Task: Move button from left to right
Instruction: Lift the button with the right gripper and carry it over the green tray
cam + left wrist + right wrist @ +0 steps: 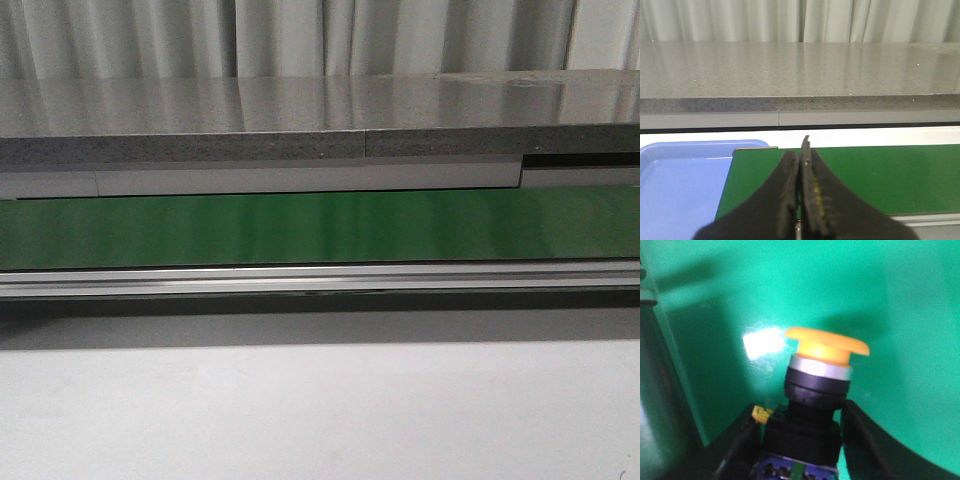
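right wrist: one button [812, 405], gripped.

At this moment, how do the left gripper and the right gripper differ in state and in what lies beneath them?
The left gripper is empty with its jaws pressed together; the right gripper has its jaws spread on either side of the button, around its black body. The left gripper hangs at the end of the green belt next to a blue tray; the right gripper sees green surface beneath the button. Both have black jaws.
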### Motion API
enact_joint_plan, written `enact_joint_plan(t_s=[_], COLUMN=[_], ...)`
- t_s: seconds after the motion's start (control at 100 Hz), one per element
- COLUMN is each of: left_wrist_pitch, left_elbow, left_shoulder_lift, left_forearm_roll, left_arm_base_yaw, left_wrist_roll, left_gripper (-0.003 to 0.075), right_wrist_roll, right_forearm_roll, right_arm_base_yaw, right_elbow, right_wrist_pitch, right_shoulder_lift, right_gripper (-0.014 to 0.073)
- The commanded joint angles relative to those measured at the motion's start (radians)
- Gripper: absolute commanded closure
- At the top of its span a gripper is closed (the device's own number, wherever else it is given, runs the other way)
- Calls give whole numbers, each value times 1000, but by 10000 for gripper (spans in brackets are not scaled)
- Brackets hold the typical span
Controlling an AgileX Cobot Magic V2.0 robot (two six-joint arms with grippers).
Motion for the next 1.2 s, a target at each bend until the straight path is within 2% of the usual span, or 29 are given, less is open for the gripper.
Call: enact_joint_plan(t_s=[0.0,0.19,0.27,0.54,0.73,0.87,1.19], left_wrist_pitch=[-74,-74,-74,-74,-74,-74,-74], left_elbow=[-29,-29,-29,-29,-29,-29,-29], left_shoulder_lift=[7,7,7,7,7,7,7], left_forearm_roll=[-14,-14,-14,-14,-14,-14,-14], left_arm_base_yaw=[-9,-9,-9,-9,-9,-9,-9], left_wrist_roll=[-2,-2,-2,-2,-2,-2,-2], left_gripper=[741,741,741,741,741,741,741], right_wrist_roll=[-15,-15,-15,-14,-14,-14,-15], right_forearm_roll=[13,13,12,15,74,79,81], right_arm_base_yaw=[-2,-3,-3,-5,23,96,344], right_elbow=[-32,-32,-34,-36,-36,-33,11], right_wrist_pitch=[-11,-25,-28,-49,-82,-87,-129], right_shoulder_lift=[-49,-49,-49,-87,-178,-259,-486], right_gripper=[379,62,2,-1,-1,-1,-1])
